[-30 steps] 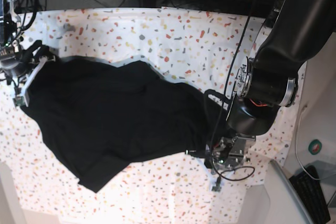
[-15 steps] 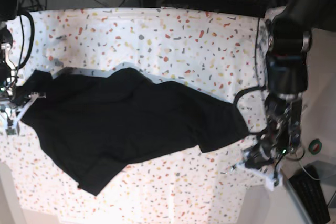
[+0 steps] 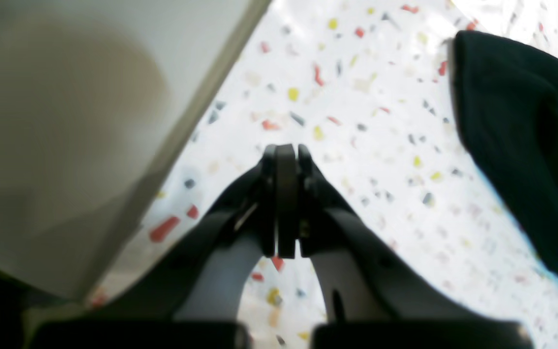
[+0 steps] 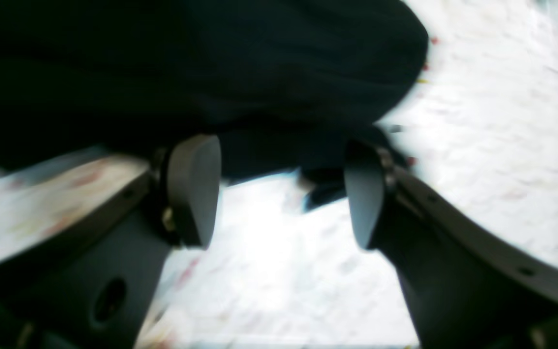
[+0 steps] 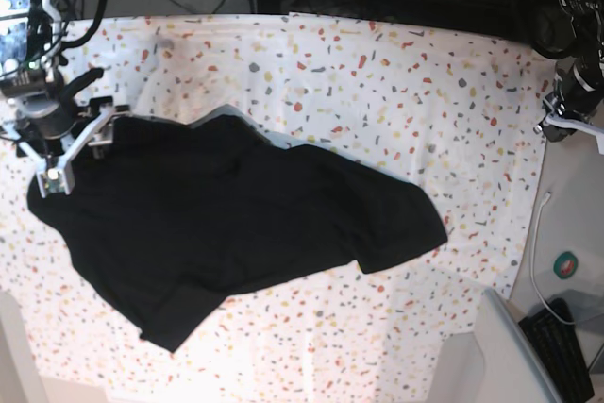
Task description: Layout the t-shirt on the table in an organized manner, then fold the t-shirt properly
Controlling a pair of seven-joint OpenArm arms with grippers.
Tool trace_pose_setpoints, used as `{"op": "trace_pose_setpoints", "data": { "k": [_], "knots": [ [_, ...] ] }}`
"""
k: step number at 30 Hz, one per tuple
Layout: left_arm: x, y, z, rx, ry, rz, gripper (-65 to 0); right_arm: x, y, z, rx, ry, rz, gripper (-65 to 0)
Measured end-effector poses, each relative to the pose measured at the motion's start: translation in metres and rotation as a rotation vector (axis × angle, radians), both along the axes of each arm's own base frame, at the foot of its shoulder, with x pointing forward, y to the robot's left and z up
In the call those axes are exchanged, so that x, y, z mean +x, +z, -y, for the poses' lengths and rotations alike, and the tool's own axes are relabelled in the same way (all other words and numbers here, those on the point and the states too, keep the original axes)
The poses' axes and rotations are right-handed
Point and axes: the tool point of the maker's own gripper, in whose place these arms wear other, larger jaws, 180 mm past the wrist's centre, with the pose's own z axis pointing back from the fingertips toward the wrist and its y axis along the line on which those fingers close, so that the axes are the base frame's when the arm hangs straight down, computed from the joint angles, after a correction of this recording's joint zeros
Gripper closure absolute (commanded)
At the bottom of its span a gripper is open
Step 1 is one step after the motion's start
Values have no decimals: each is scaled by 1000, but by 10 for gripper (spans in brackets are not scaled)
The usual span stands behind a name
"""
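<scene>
The right gripper (image 5: 83, 146) has let go and is standing open beside the black cloth t-shirt (image 5: 236, 224); the closed, empty left gripper (image 3: 286, 160) has withdrawn over the speckled white table (image 5: 377, 73). Spreading seems unfinished.

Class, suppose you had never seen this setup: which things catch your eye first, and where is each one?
The black t-shirt dominates, spread crumpled across the middle of the speckled table. At the shirt's corner on the base view's left, the right gripper stands open right at the cloth. The left gripper is shut and empty over bare table, apart from the shirt.
</scene>
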Motion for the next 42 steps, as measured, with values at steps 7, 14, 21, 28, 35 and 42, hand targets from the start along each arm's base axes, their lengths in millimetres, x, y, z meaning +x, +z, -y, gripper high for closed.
{"op": "trace_pose_setpoints", "data": {
  "k": [7, 14, 21, 28, 35, 42],
  "knots": [
    [-45, -4, -18, 15, 42, -21, 0, -29, -39, -114, 237, 206, -135, -389],
    [-42, -3, -14, 2, 35, -7, 0, -35, -69, -123, 489, 0, -193, -389],
    [-44, -4, -15, 6, 32, -16, 0, -24, -75, -120, 750, -141, -192, -389],
    [-44, -4, -14, 7, 29, -18, 0, -6, -88, -128, 798, -157, -220, -389],
    [-44, -5, -14, 7, 29, -19, 0, 0, -93, -132, 810, -159, -235, -302],
    [-44, -5, -13, 5, 29, -18, 0, 10, -71, -139, 811, -47, -163, 0]
  ]
}}
